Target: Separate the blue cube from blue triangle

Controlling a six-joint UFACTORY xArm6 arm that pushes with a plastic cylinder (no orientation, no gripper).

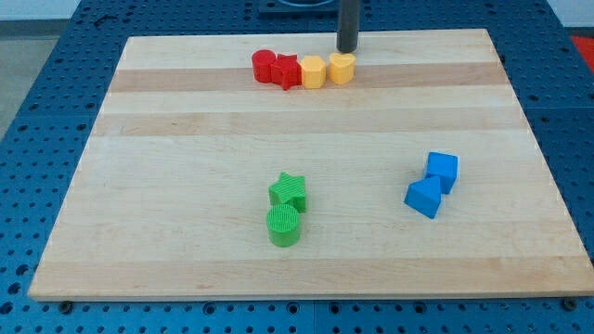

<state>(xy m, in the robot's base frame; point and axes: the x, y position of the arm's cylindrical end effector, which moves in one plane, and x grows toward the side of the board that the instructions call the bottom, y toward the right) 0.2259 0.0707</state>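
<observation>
Over toward the view's right, the blue cube (443, 170) sits touching the blue triangle (424, 197), which lies just below and left of it. Well apart, near the table's (186, 148) middle, a green star (289, 190) touches a green cylinder (283, 224). Along the view's top runs a row: red cylinder (264, 66), red star (286, 70), yellow hexagon (314, 70), yellow heart (342, 67). My tip (347, 50) stands just behind the heart; there's no claw, nothing held.
</observation>
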